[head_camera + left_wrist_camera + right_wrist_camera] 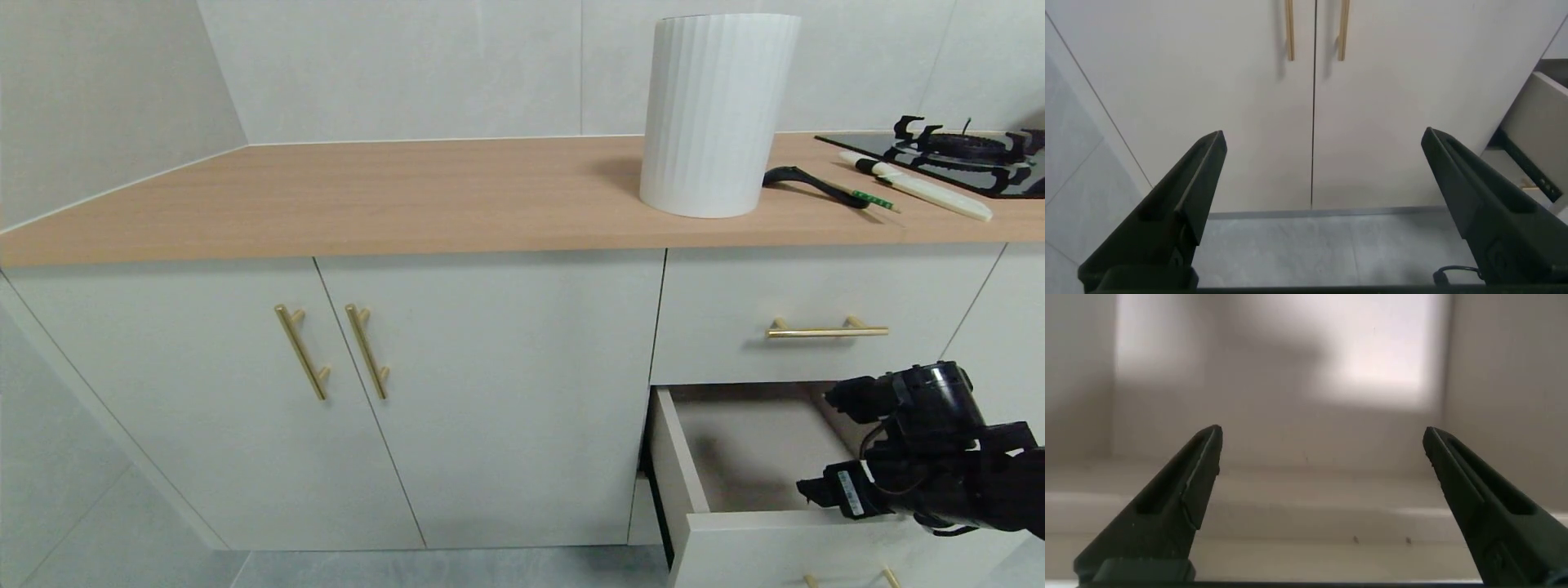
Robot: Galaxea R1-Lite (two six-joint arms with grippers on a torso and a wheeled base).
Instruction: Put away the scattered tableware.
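A white ribbed holder (718, 114) is seen standing upright on the right half of the bench (367, 196), closer to the front edge than to the back. The tableware is laid on the bench just right of the holder. A black utensil (804, 181) is placed with its head close beside the holder, a thin green-striped stick (873, 198) lies at the utensil's handle end, and a white knife (922, 188) is set slantwise next to them. The knife's far end is near the hob (955, 155) at the right back corner.

Below the bench's right part, a drawer (678, 457) is pulled open under a shut one. The right gripper (1323, 439) is held over the open drawer with its fingers spread wide and nothing between them. The left gripper (1323, 139) is held low before the cabinet doors (1315, 98), likewise wide apart and holding nothing.
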